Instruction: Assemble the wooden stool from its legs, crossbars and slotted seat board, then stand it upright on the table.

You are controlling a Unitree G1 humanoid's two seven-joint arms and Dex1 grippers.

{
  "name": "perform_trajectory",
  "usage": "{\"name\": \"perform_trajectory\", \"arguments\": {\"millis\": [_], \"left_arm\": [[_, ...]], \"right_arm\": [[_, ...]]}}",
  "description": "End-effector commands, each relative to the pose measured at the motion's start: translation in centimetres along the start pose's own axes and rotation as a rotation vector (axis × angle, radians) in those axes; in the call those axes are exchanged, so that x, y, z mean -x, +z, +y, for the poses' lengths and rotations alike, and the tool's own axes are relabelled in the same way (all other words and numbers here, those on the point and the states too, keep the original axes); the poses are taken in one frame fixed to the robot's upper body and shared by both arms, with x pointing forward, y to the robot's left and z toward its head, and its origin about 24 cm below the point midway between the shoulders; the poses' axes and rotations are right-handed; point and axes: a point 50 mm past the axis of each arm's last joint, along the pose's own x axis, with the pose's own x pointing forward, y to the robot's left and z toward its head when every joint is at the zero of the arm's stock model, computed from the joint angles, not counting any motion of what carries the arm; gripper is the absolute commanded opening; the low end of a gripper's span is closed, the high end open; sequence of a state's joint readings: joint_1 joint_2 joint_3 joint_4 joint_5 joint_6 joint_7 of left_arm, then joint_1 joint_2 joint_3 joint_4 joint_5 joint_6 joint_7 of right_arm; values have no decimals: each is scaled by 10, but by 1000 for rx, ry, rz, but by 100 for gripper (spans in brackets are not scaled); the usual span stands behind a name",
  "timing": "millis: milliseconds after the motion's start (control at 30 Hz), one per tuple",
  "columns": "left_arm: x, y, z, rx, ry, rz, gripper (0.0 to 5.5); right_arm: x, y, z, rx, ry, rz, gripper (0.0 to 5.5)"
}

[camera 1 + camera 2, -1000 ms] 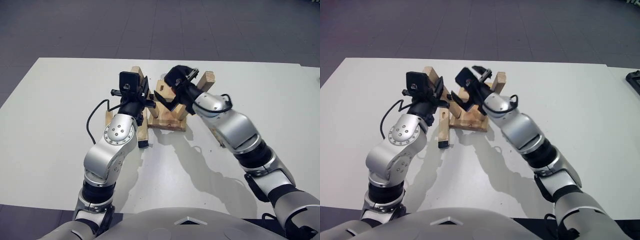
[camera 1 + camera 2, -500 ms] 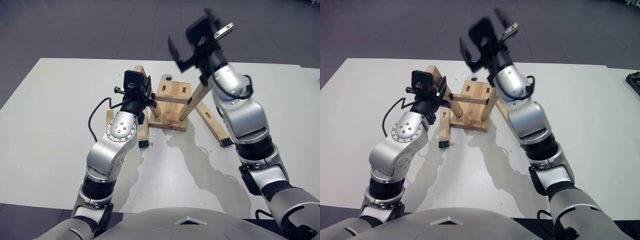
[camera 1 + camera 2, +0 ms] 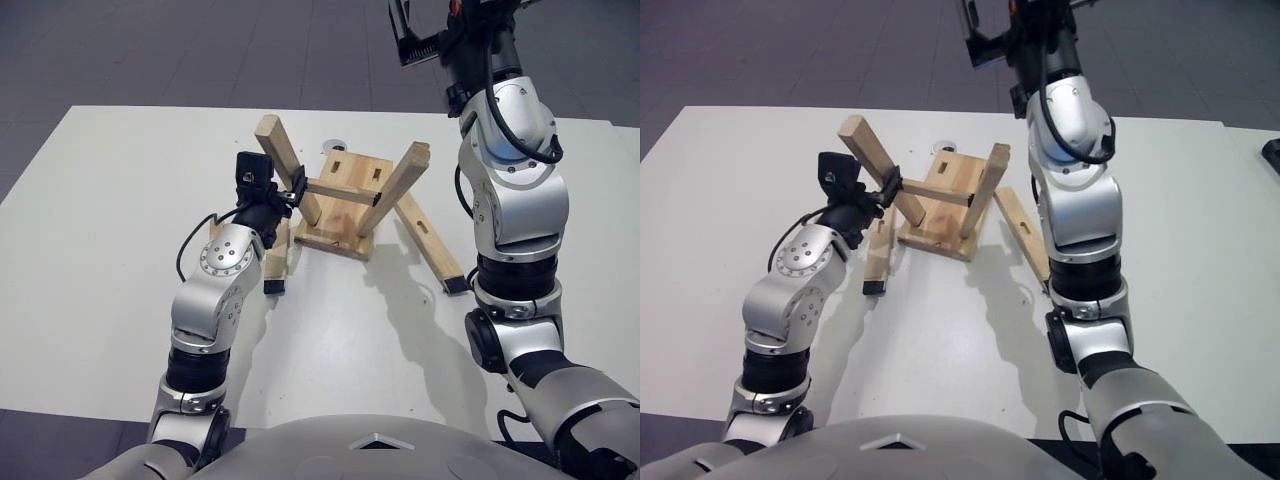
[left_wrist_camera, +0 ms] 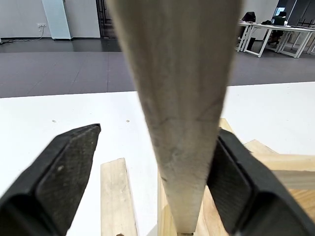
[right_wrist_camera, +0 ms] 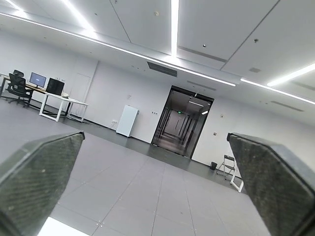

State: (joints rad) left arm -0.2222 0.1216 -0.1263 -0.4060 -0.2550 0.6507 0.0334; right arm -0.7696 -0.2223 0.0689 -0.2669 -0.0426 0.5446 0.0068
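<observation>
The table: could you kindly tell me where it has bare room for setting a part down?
Free: the table's left side beyond the left arm, and the near middle, in front of the seat board. Crowded: the far middle, where loose legs flank that board.
</observation>
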Motion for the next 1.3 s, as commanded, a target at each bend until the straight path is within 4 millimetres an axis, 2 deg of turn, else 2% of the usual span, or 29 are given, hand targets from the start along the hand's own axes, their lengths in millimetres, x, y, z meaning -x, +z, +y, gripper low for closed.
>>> {"name": "perform_trajectory", "arguments": {"millis": [33, 267, 700, 800, 933, 1067, 1200, 1300], "left_arm": [[-5, -3, -10, 16, -41, -7, 424], [0, 9, -30, 32, -194, -93, 535], [10, 12, -36, 30, -277, -110, 538], [11, 20, -22, 12, -188, -143, 538], [20, 41, 1, 27, -129, -223, 538], [36, 69, 2, 86, -235, -328, 538], [27, 99, 20, 195, -210, -438, 538], [9, 120, 23, 194, -201, -489, 538]], "right_arm": [[-1, -4, -7, -7, -21, 9, 540], [-2, -17, -15, -21, -40, 60, 540], [0, -32, -16, -9, -49, 110, 540], [2, -33, -20, 7, -64, 109, 540], [7, -38, -29, 17, -96, 123, 540], [10, -42, -34, 13, -120, 137, 540], [11, -43, -33, 2, -122, 130, 540], [15, -47, -27, 12, -103, 130, 540]]}}
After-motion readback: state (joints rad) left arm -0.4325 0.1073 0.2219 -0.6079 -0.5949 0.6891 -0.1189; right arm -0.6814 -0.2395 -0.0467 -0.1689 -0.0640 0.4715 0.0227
